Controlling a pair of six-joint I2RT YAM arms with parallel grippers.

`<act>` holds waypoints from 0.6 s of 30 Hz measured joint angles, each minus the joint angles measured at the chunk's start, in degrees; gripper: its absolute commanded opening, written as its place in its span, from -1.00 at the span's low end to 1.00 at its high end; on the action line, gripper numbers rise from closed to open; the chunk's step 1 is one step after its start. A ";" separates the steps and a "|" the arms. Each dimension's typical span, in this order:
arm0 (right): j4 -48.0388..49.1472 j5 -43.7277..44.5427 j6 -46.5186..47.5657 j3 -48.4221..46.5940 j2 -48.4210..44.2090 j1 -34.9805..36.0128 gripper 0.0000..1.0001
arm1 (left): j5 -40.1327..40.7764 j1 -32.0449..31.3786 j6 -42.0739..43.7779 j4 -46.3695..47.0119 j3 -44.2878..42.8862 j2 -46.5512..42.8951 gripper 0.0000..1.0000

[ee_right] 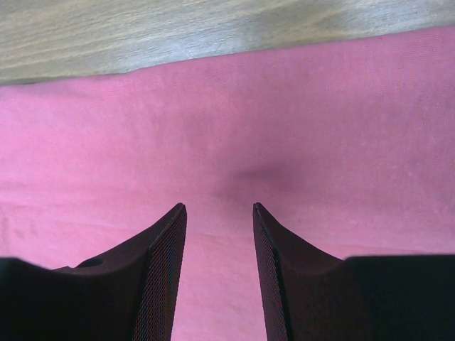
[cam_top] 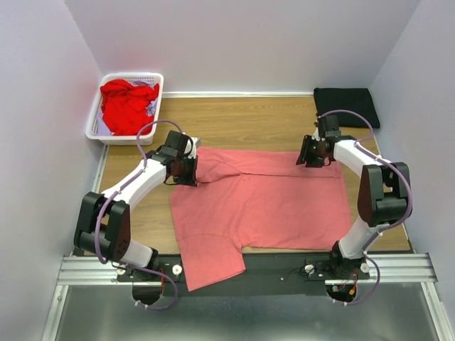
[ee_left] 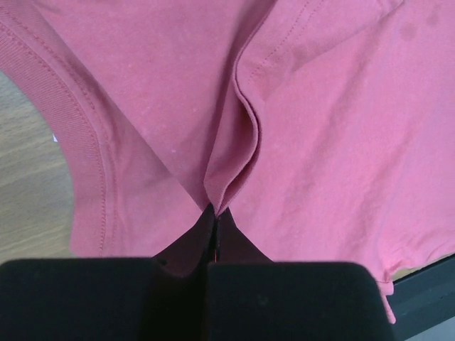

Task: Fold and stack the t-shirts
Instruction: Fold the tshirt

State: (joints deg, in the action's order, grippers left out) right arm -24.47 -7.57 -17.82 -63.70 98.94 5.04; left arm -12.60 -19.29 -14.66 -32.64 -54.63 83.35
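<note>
A pink t-shirt (cam_top: 263, 202) lies spread on the wooden table, one sleeve hanging over the near edge. My left gripper (cam_top: 190, 170) is shut on a pinched fold of the shirt (ee_left: 227, 177) near its ribbed collar (ee_left: 85, 142) at the shirt's left end. My right gripper (cam_top: 310, 158) is open, its fingertips (ee_right: 178, 217) just above the flat pink cloth (ee_right: 284, 128) close to the shirt's far edge. A folded black t-shirt (cam_top: 346, 105) lies at the far right corner.
A white basket (cam_top: 156, 82) at the far left holds crumpled red (cam_top: 124, 103) and lavender shirts. Bare wood (cam_top: 242, 117) shows beyond the pink shirt. White walls close in on the left, right and back. A metal rail (cam_top: 249, 270) runs along the near edge.
</note>
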 measured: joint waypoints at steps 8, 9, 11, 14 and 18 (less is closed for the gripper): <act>0.85 0.50 0.52 0.02 0.46 0.00 0.00 | 0.96 -0.35 -0.68 -1.31 -0.02 -1.20 -1.00; 0.83 0.81 0.57 0.02 0.46 0.00 0.00 | 1.40 -0.35 -0.68 -1.51 -0.02 -1.49 -1.00; 0.87 1.38 0.61 0.02 0.46 0.00 0.00 | 1.79 -0.35 -0.66 -1.97 -0.02 -1.88 -1.00; 0.87 2.49 0.79 0.02 0.68 0.00 0.00 | 2.34 -0.35 -0.66 -2.84 -0.02 -2.34 -1.00; 0.92 3.37 0.79 0.02 1.60 0.00 0.00 | 2.51 -0.35 -0.74 -3.54 -0.02 -3.13 -1.00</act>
State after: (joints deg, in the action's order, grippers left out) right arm -23.55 -4.21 -17.04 -63.68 100.53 5.04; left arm -10.09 -19.64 -15.40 -36.18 -54.65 80.23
